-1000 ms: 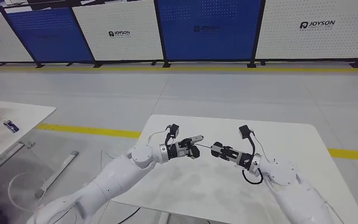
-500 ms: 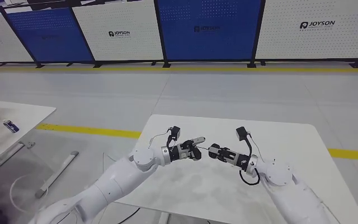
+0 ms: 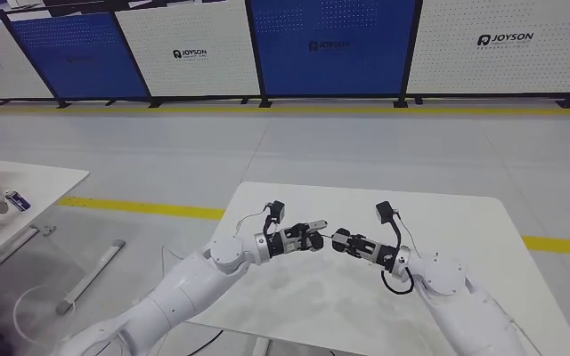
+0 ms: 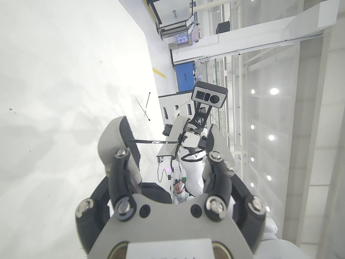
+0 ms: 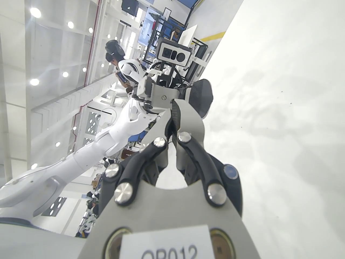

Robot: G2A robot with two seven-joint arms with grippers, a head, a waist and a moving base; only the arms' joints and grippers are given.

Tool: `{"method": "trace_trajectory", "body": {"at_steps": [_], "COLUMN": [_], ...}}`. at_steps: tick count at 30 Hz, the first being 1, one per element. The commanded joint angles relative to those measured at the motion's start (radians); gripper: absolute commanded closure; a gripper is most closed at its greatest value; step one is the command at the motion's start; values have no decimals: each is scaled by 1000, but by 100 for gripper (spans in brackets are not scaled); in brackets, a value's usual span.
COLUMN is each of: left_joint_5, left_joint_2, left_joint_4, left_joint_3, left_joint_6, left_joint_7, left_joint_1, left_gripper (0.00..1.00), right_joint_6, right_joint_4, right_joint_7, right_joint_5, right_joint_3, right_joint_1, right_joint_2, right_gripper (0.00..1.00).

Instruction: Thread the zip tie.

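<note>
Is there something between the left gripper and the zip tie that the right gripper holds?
Nothing visible does. The zip tie runs straight from the shut right gripper into the open left gripper, and its free end reaches one of the pads. Two spare ties lie on the table, aside.

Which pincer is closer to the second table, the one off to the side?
Left. The left pincer sits on the side toward the second table; the right pincer, shut on the zip tie, faces it from farther off.
</note>
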Motion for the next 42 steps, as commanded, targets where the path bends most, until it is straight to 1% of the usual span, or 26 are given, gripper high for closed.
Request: {"method": "trace_trajectory", "body": {"at_steps": [1,4,6,9,12,13,17,20,21,26,27,28,29,30,31,36,37,38,39,42], "left_joint_5": [-2,-2,-2,2,9,12,23,29,31,48,49,50,51,49,48,52,52,51,48,46], "left_joint_2": [0,-2,-4,-6,-9,-10,-15,-18,-18,-19,-20,-20,-20,-21,-21,-25,-25,-25,-26,-26], "left_joint_4": [4,5,5,5,4,4,4,4,4,2,1,0,0,0,0,0,1,2,3,4], "left_joint_3": [-11,-20,-25,-33,-40,-42,-48,-53,-55,-69,-71,-74,-77,-80,-82,-93,-96,-99,-104,-113], "left_joint_6": [-7,-15,-20,-21,-19,-18,-17,-21,-22,-27,-23,-19,-17,-13,-11,-9,-8,-7,-6,-5], "left_joint_7": [-9,-16,-23,-30,-30,-29,-29,-34,-36,-49,-50,-50,-51,-52,-54,-63,-65,-67,-69,-77], "left_joint_1": [4,11,15,20,22,23,27,30,31,41,43,44,46,48,49,54,55,55,56,60], "left_gripper": [61,66,65,69,77,81,86,86,84,89,85,85,90,91,89,89,85,85,90,96], "right_joint_6": [0,0,0,0,0,0,0,0,0,0,0,0,0,0,0,0,0,0,0,0], "right_joint_4": [0,0,0,0,0,0,0,0,0,0,0,0,0,0,0,0,0,0,0,0], "right_joint_7": [0,0,0,0,0,0,0,0,0,0,0,0,0,0,0,0,0,0,0,0], "right_joint_5": [0,0,0,0,0,0,0,0,0,0,0,0,0,0,0,0,0,0,0,0], "right_joint_3": [0,0,0,0,0,0,0,0,0,0,0,0,0,0,0,0,0,0,0,0], "right_joint_1": [0,0,0,0,0,0,0,0,0,0,0,0,0,0,0,0,0,0,0,0], "right_joint_2": [0,0,0,0,0,0,0,0,0,0,0,0,0,0,0,0,0,0,0,0], "right_gripper": [100,100,100,100,100,100,100,100,100,100,100,100,100,100,100,100,100,100,100,100]}}
